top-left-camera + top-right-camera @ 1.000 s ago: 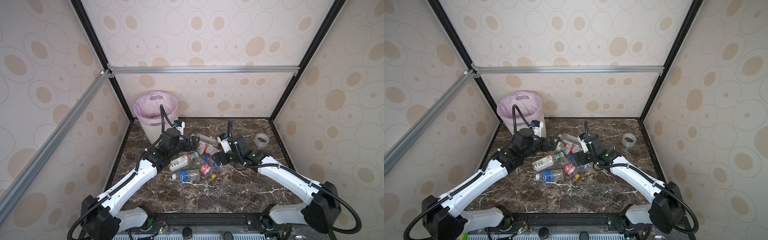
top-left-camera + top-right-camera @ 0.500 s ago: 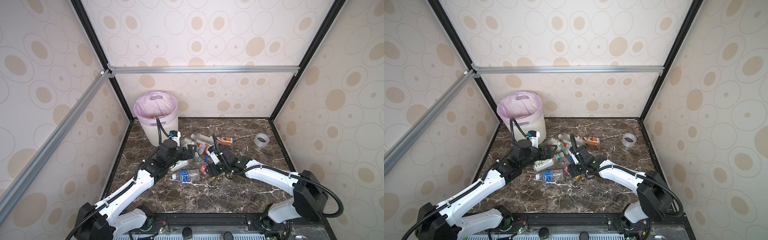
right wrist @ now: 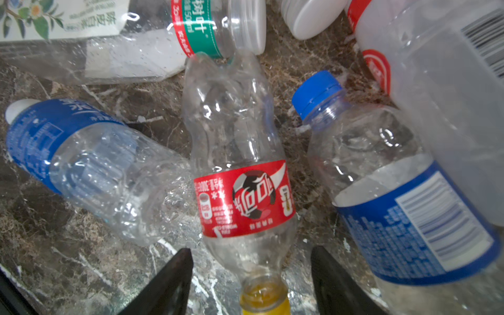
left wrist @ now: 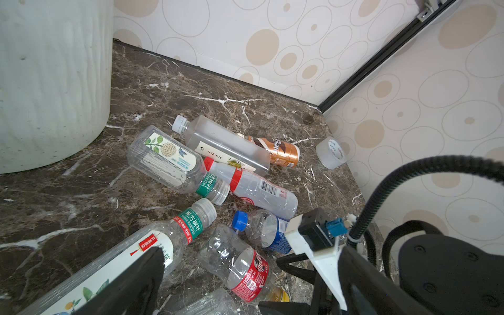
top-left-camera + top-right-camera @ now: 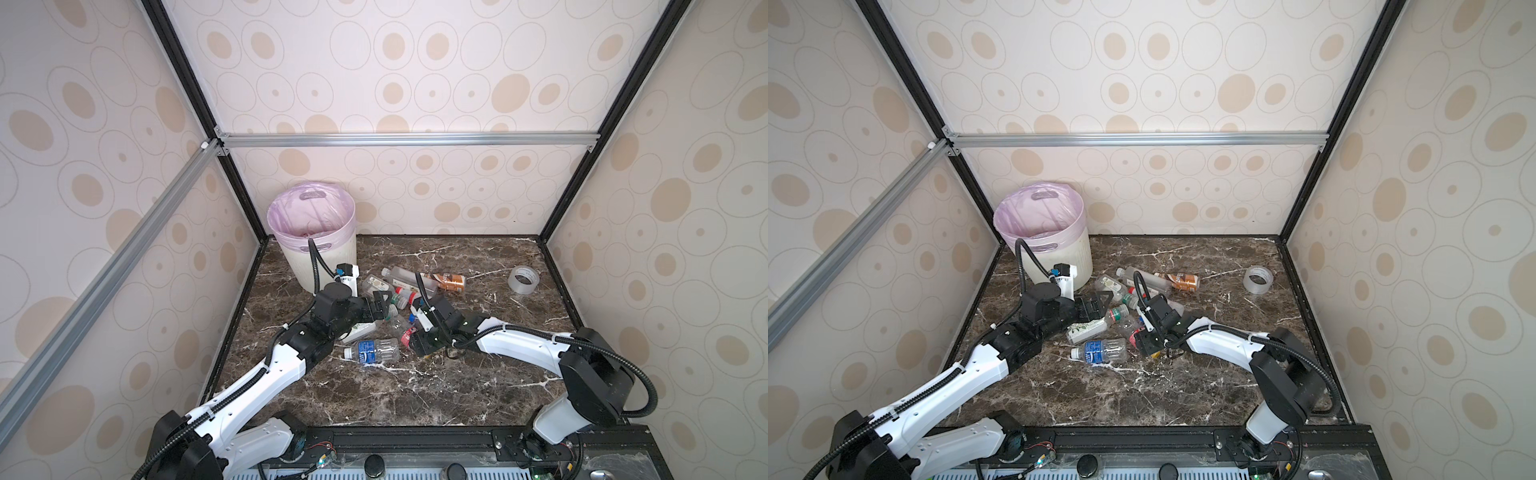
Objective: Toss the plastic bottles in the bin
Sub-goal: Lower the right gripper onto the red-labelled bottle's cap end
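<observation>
In both top views the bottles (image 5: 399,291) lie heaped on the bench (image 5: 415,395), and the bin (image 5: 291,262) stands well apart from most of them in the far left corner. The right fingers (image 5: 413,341) sit low at the heap's near edge, right at a red-label bottle (image 5: 1134,332). The left fingers (image 5: 379,309) hang spread wide over the side of the heap nearest the bin, holding nothing. From the left wrist, the red-label bottle (image 4: 240,266) lies flat with its yellow cap towards the right arm, so that arm looks the nearer. A long white-label bottle (image 4: 122,261) passes beneath one left finger; whether they touch I cannot tell. From the right wrist, the red-label bottle (image 3: 242,163) runs lengthwise straight out from between the right fingers, neck and cap nearest. They stand partly open either side of the neck, a gap showing on both sides, so I judge it not yet gripped.
</observation>
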Available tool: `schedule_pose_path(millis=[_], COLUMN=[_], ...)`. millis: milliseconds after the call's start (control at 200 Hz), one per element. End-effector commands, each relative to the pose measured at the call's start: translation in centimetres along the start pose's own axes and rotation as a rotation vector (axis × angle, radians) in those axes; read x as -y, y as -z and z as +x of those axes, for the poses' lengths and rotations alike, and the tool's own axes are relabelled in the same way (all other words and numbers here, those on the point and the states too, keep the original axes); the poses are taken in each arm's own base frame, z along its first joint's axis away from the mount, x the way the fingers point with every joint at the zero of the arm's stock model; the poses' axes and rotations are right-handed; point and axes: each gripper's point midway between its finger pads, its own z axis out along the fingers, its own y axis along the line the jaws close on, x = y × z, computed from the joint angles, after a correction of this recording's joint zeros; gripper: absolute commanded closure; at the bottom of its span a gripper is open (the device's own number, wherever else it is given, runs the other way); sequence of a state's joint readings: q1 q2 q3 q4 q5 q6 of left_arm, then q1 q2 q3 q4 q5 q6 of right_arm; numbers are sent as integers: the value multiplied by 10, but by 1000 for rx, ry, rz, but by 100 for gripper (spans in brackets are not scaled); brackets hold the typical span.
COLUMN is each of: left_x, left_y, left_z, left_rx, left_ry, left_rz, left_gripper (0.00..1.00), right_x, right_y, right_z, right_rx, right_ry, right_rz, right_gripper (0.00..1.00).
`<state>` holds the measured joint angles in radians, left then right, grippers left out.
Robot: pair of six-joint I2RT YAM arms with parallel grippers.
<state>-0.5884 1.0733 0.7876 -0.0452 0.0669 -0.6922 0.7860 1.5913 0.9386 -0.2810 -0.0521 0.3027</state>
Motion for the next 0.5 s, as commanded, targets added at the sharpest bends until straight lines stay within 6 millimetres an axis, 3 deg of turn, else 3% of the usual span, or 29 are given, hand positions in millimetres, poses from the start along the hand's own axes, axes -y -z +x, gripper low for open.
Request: schedule_pose_path(millis=[0,495], left_x=[5,1], left_y=[5,8], left_z=[-9,-10], left_rx=[37,52], left_ry=[19,17], left_rz=[22,8], left_gripper=[1,1], right_x=[-5,-7], right_y=[-2,-22], right_z=[-12,-13], right_rx=[22,-3], right_ry=[0,-9], right_rz=[-4,-13], right_gripper=[27,27])
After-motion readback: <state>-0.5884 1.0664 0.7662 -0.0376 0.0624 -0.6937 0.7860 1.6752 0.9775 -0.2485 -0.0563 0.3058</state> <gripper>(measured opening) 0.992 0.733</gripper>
